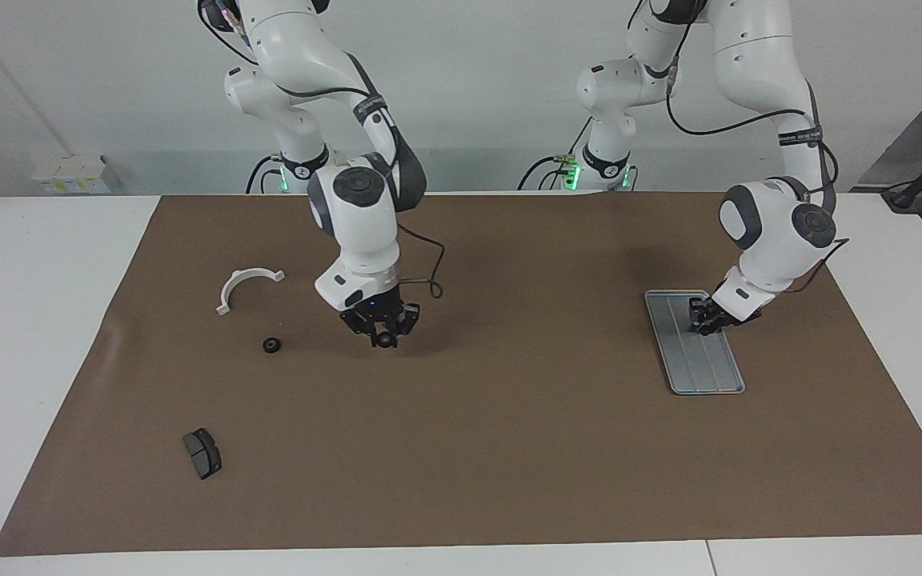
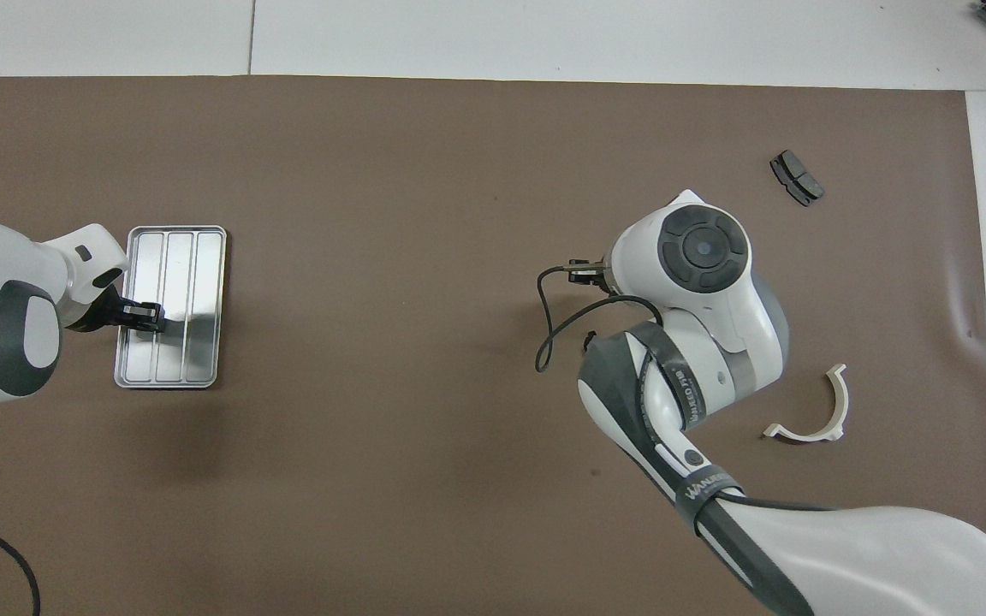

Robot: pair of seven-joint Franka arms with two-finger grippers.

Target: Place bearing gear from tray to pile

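Mat (image 1: 509, 448) fills the frame. Tray (image 1: 705, 368) sits mid-height at the left arm's end, under the left gripper (image 1: 701, 318). Right gripper (image 1: 383, 336) hangs low near centre. Neither grip is readable. Gear (image 1: 271, 345) lies on the mat just below the bracket (image 1: 246, 284).

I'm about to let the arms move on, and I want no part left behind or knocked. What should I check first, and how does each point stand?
1. Bearing gear out of the tray, on the mat beside the white bracket: ok.
2. Tray free of parts: ok where it shows. The spot under the left gripper is hidden.
3. Left gripper lifted off the tray: cannot tell. It hangs low over the end nearer the robots.
4. Right gripper carrying nothing: cannot tell. It is low over the mat, and the overhead view shows only the arm there.
5. Brake pad apart from both grippers: ok.
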